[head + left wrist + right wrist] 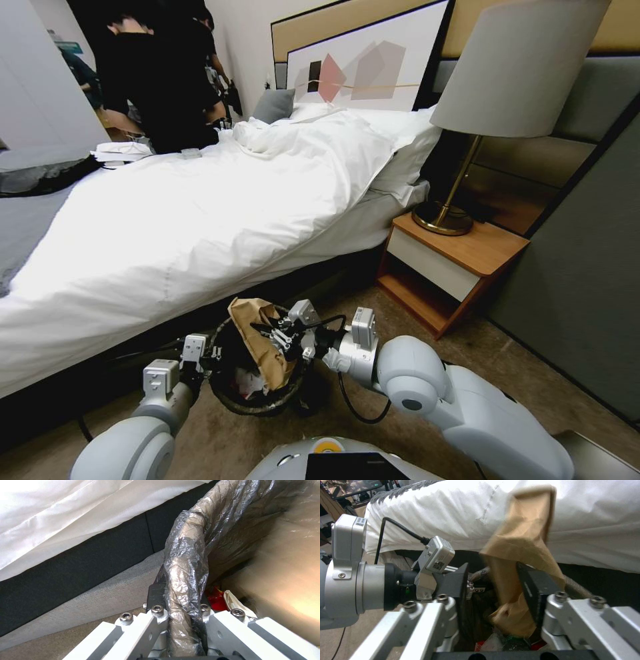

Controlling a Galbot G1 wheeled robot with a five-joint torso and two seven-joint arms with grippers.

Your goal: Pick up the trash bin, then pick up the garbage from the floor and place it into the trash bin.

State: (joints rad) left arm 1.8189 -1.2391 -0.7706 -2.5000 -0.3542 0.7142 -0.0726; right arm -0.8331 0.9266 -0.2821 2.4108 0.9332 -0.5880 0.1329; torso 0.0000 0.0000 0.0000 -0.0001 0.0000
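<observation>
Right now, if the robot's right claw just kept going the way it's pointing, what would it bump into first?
Probably the side of the bed. The right gripper points almost level across the trash bin's mouth, its fingers either side of the tan paper scrap, with red wrappers below. Depth is unclear.

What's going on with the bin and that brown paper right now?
The left pincer is shut on the bin rim, holding it beside the bed. The right pincer is over the bin's mouth with the tan paper between its fingers, the paper's lower end already inside, on other litter.
</observation>
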